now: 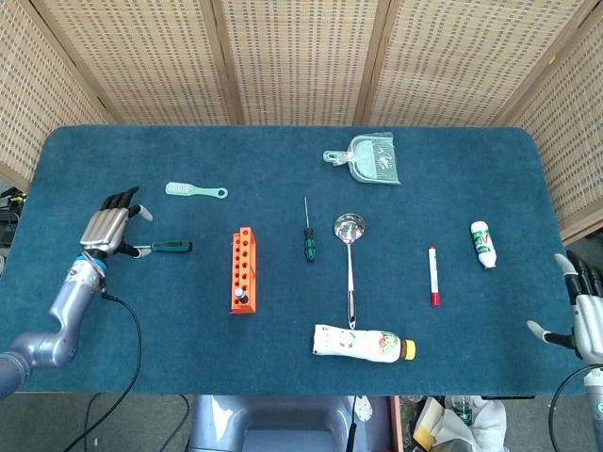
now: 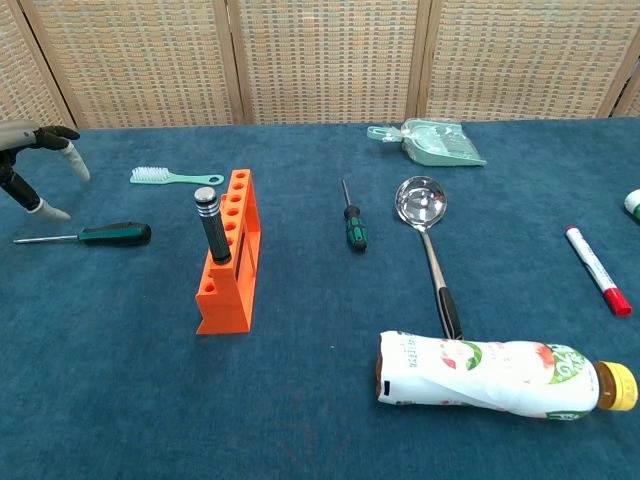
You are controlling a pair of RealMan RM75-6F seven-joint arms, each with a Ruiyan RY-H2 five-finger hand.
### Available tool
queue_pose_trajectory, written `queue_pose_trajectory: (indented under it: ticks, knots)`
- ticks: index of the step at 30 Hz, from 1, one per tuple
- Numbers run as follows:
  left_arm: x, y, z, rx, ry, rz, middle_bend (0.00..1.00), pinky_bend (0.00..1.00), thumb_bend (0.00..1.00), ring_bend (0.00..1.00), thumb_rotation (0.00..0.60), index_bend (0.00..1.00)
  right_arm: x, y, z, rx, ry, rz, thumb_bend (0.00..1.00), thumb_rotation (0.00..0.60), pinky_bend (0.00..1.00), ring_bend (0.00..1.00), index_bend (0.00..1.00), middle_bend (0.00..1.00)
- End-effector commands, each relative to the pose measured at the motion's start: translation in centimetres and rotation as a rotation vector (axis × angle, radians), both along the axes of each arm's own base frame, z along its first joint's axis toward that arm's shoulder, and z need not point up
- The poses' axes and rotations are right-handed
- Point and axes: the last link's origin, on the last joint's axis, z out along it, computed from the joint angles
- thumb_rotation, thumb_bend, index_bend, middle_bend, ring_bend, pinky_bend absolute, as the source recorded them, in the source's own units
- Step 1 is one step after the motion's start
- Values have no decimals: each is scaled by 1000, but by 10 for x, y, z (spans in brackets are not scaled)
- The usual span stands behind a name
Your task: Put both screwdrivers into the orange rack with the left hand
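Note:
Two green-handled screwdrivers lie flat on the blue table. One screwdriver (image 1: 162,248) (image 2: 95,235) rests left of the orange rack (image 1: 242,269) (image 2: 232,251); the other screwdriver (image 1: 308,235) (image 2: 352,220) lies to the rack's right. A black and silver tool (image 2: 213,226) stands upright in the rack's near end. My left hand (image 1: 106,227) (image 2: 30,160) hovers over the left screwdriver's shaft, fingers apart, holding nothing. My right hand (image 1: 581,311) sits at the table's right edge, open and empty.
A mint brush (image 1: 196,191) (image 2: 174,177) lies behind the left screwdriver. A metal ladle (image 1: 350,264) (image 2: 430,243), a dustpan (image 1: 369,160) (image 2: 428,142), a red marker (image 1: 433,275) (image 2: 597,268), a lying drink bottle (image 1: 363,344) (image 2: 495,375) and a small white bottle (image 1: 482,244) fill the right half.

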Motion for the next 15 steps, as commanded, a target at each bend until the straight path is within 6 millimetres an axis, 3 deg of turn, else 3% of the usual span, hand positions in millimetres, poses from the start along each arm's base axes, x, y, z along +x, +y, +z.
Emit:
queue_pose_trajectory:
  ticks: [1,6,10,15]
  knots:
    - [1,3,-8,-17,2,5,0,0,16,0,600,385,0,0,0,-1,2,-2,0,600,0,0,0,0]
    - [3,6,-22,-46,22,-2,0,0,119,0,600,426,-2,-2,-1,0,7,-14,0,600,0,0,0,0]
    - [10,11,-44,-92,44,-6,0,0,143,0,600,458,-4,-4,-1,-1,10,-23,0,600,0,0,0,0]
    - [14,16,-56,-100,56,-2,0,0,152,0,600,473,-6,-5,-1,-3,12,-34,0,600,0,0,0,0]
